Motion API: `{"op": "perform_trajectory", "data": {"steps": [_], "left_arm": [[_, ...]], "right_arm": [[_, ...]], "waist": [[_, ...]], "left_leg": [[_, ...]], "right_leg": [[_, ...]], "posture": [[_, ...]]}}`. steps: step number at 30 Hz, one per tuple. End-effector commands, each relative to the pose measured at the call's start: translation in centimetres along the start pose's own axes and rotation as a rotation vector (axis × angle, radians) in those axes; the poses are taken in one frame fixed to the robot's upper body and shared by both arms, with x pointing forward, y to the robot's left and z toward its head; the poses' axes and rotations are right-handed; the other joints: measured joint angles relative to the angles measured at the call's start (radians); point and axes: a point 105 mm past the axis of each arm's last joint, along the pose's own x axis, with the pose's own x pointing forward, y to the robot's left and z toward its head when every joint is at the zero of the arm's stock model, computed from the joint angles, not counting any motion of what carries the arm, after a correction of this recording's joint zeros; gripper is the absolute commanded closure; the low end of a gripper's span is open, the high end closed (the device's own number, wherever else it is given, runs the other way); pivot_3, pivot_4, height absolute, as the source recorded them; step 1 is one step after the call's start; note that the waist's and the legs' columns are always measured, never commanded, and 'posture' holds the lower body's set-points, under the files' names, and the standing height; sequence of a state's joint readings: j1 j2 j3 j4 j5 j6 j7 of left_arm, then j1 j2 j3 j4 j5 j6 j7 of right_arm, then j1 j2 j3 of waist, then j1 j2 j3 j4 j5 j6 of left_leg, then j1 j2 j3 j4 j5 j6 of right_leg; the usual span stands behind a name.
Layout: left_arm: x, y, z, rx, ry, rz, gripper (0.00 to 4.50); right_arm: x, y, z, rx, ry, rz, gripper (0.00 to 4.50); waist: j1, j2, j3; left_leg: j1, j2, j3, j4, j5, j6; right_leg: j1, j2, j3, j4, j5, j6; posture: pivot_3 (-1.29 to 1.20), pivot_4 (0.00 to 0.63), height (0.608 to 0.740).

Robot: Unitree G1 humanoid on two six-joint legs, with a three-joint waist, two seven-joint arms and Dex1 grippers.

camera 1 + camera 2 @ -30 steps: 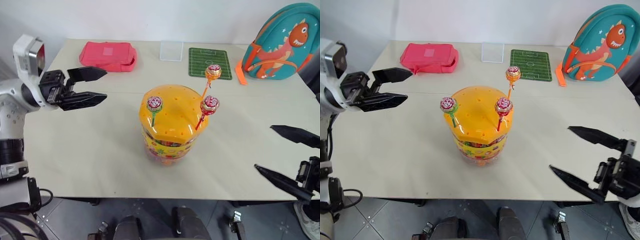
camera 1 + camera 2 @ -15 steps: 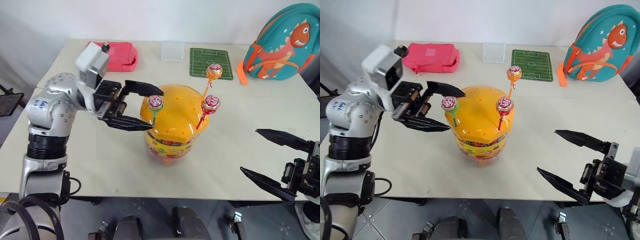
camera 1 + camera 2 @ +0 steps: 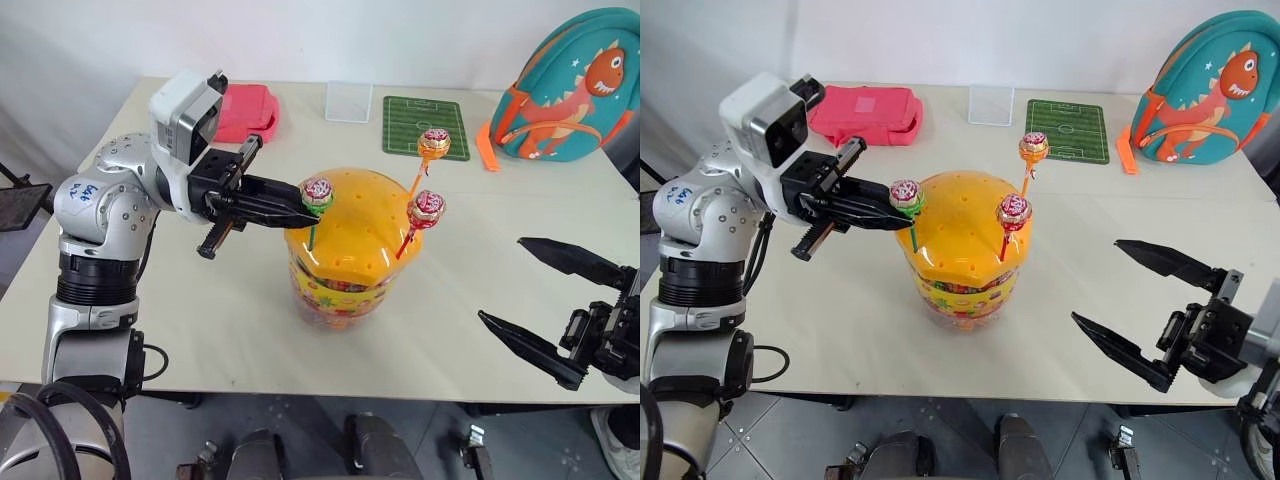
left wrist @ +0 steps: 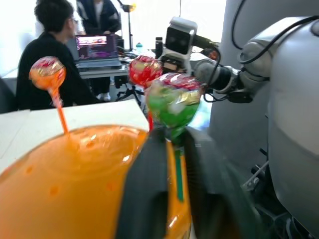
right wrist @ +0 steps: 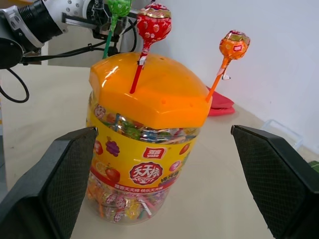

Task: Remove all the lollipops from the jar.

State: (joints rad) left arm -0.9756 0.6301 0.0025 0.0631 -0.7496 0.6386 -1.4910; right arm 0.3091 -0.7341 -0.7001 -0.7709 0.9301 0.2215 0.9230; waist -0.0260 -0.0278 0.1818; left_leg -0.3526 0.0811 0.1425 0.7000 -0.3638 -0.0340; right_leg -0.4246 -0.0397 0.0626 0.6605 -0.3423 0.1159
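Pale beige table [image 3: 180,300], matte, with a seam line running across it past the jar; white wall behind its far edge. Grey tiled floor below the near edge.

Along the far side of the table: a pink pouch [image 3: 245,112], a small clear plastic stand [image 3: 348,101], a green football-pitch mat [image 3: 421,126], and a teal dinosaur backpack [image 3: 572,85] with orange straps at the far right corner.

The jar [image 3: 348,268] stands near the table's middle, clear tub with sweets showing through, domed orange lid on. Three lollipops stick up from the lid: green-stick lollipop [image 3: 317,195] on the robot's left side, red-stick lollipop [image 3: 426,208] on the right side, orange-stick lollipop [image 3: 434,144] behind it, tallest.

Left gripper [image 3: 305,208] reaches in level from the left, fingers closed on the green stick just under the candy head; the stick's foot is at the lid.

Right gripper [image 3: 1145,310] hangs over the table's near right edge, jaws wide apart, holding nothing, well apart from the jar.

Left wrist view: room beyond has a seated person [image 4: 47,55] at a laptop [image 4: 97,50].
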Motion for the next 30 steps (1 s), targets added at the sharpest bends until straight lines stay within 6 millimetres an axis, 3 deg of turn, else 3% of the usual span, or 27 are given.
{"op": "perform_trajectory", "data": {"steps": [1,4,7,9,11,13,16,19,23,25,30], "left_arm": [[-0.2,-0.8,0.7,0.0,0.001,-0.039,4.45],[-0.3,-0.7,1.5,-0.028,-0.058,-0.029,4.45],[-1.4,1.3,4.9,-0.047,-0.291,0.102,4.45],[-5.9,4.3,8.3,-0.064,-0.539,0.37,4.45],[-9.0,5.9,8.9,-0.116,-0.633,0.564,4.45],[-10.3,6.6,7.0,-0.155,-0.488,0.728,4.45],[-13.8,6.6,1.9,-0.218,-0.117,1.029,4.45],[-18.3,5.1,-1.0,-0.328,-0.003,1.279,4.45],[-23.3,0.1,-7.5,-0.416,0.479,1.514,4.45],[-23.9,-2.0,-9.6,-0.466,0.589,1.527,4.45],[-23.5,-6.1,-13.2,-0.694,0.593,1.555,4.45]], "right_arm": [[0.2,-0.6,0.1,-0.007,-0.019,-0.019,0.0],[0.3,-0.7,0.1,-0.006,-0.026,-0.024,0.0],[0.6,-1.0,0.0,0.005,-0.034,-0.035,0.0],[1.2,-1.2,-0.2,0.014,-0.05,-0.019,0.0],[1.8,-1.4,-0.2,0.014,-0.066,0.0,0.0],[2.1,-1.4,0.0,0.014,-0.076,0.016,0.0],[2.7,-1.2,0.0,0.013,-0.078,0.058,0.0],[3.2,-1.1,-0.5,0.022,-0.066,0.099,0.0],[3.5,-1.1,-0.9,0.033,-0.06,0.135,0.0],[3.6,-1.1,-1.0,0.034,-0.064,0.144,0.0],[3.9,-0.7,-1.1,0.042,-0.056,0.184,0.0]], "waist": [[-0.001,0.0,0.0],[-0.001,0.0,0.0],[0.001,0.0,0.0],[0.0,-0.001,0.0],[-0.007,-0.001,0.0],[-0.014,0.002,-0.001],[-0.014,0.003,-0.001],[-0.013,0.001,0.0],[-0.01,-0.001,0.001],[-0.008,-0.001,0.001],[0.009,-0.005,0.001]], "left_leg": [[0.0,0.0,0.0,0.0,0.0,0.0],[0.0,0.0,0.0,0.0,0.0,0.0],[0.0,0.0,0.0,0.0,0.0,0.0],[-0.001,0.0,-0.002,0.001,0.0,0.0],[-0.001,0.0,-0.002,0.002,0.0,0.0],[0.002,0.0,-0.006,-0.001,0.0,0.0],[0.002,0.0,-0.007,-0.003,0.0,0.0],[0.0,0.001,-0.003,-0.002,0.0,0.0],[-0.001,0.001,-0.001,-0.001,0.0,0.0],[0.002,0.0,0.003,-0.003,0.0,0.0],[0.0,0.0,0.001,0.0,0.0,0.0]], "right_leg": [[0.0,0.0,0.0,0.0,0.0,0.0],[0.0,0.0,0.0,0.0,0.0,0.0],[0.0,0.0,0.0,0.0,0.0,0.0],[0.0,0.0,-0.001,0.001,0.0,0.0],[0.0,-0.001,-0.001,0.002,0.0,0.0],[-0.001,-0.001,0.001,0.002,0.0,0.0],[-0.003,-0.001,-0.002,0.005,0.0,0.0],[-0.005,-0.001,-0.003,0.007,0.0,0.0],[-0.005,-0.001,-0.003,0.004,0.0,0.0],[-0.005,-0.003,-0.003,0.004,0.0,0.0],[-0.004,-0.004,-0.005,0.004,0.0,0.0]], "posture": [[0.0,0.15,0.74],[0.0,0.15,0.74],[0.0,0.15,0.74],[0.0,0.15,0.74],[0.0,0.15,0.74],[0.0,0.15,0.74],[0.0,0.15,0.74],[0.0,0.15,0.74],[0.0,0.15,0.74],[0.0,0.15,0.74],[0.0,0.15,0.74]]}}
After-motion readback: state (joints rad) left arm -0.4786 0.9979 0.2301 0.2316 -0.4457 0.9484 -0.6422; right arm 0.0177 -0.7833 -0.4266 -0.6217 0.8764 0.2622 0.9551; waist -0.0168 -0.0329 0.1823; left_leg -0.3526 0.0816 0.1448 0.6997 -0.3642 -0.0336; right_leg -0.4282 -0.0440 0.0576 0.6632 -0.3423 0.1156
